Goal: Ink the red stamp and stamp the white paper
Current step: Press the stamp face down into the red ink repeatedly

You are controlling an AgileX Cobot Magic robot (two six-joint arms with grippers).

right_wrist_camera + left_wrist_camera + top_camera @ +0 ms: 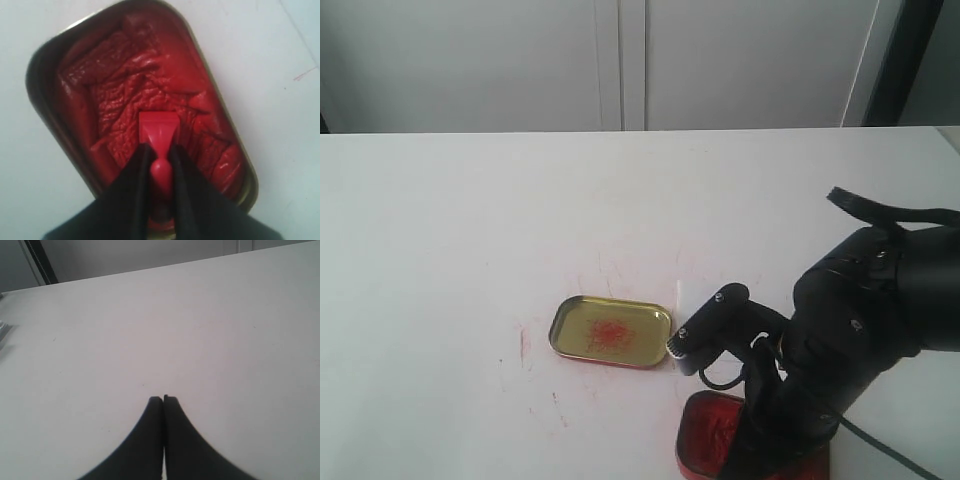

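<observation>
Right gripper: jaws clamped on the narrow handle of the red stamp.
Stamp base: on the red paste, inside the ink tin, clear of its rim on every side.
Gold lid: near the tin, apart from it.
Left gripper: jaws pressed together, empty, over bare white table.

The red stamp is small and bright red: a square base with a thin handle. The jaws of the right gripper pinch the handle. Its base sits down on wrinkly red paste in the open tin. The white paper lies flat on the bench, partly hidden.
</observation>
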